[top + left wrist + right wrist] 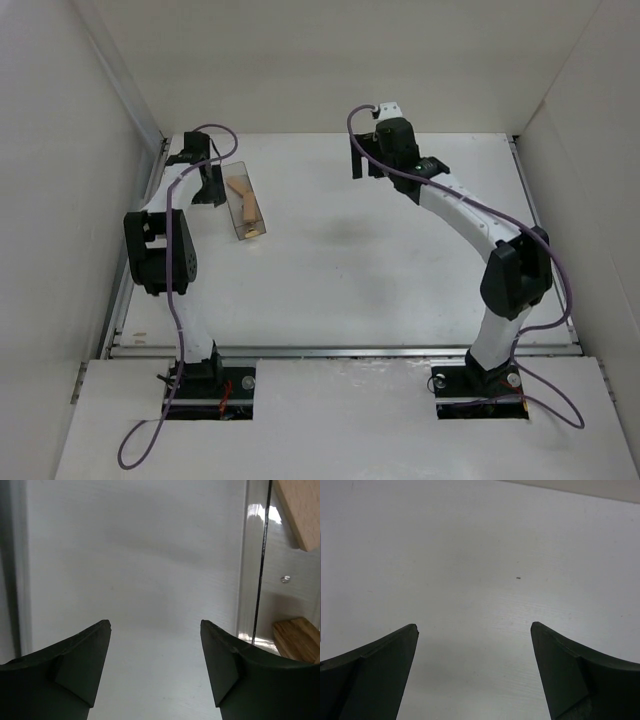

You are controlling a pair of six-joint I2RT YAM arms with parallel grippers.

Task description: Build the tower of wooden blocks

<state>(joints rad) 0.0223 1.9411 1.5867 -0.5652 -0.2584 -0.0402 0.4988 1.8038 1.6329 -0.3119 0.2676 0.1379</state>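
Wood blocks lie in clear box; left hand, right hand wide, empty.

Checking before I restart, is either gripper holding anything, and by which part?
Nothing is held: the left gripper and the right gripper are both open and empty.

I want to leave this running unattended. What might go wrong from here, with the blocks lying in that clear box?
The clear box wall stands just right of the open left jaws; moving in could hit or shove the box rather than reach a block. The wooden blocks lie close together inside it, so a pinch may catch two or lift one tilted.
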